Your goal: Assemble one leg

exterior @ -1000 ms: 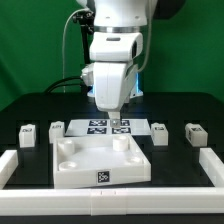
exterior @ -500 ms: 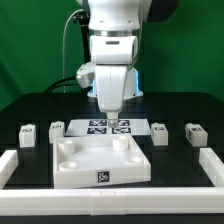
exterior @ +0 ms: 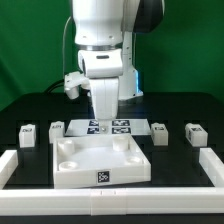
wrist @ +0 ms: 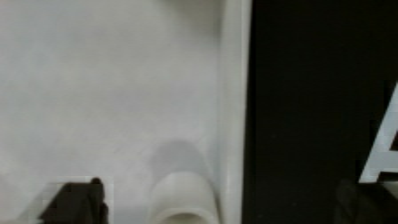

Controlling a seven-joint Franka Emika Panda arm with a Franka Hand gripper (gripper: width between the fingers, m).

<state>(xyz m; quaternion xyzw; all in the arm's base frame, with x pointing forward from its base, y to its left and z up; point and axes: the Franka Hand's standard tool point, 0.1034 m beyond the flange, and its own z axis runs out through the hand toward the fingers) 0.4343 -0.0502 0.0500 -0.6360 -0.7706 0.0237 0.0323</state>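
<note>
Hand [exterior: 103, 125] hangs spread wide over the white tray [exterior: 75, 172].

Exterior view faces the arm [exterior: 105, 50] front-on; wrist view looks down close onto the same tray [wrist: 107, 100]

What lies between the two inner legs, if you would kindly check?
In the exterior view, the marker board lies between one inner leg and the other inner leg, partly hidden by the gripper.
</note>
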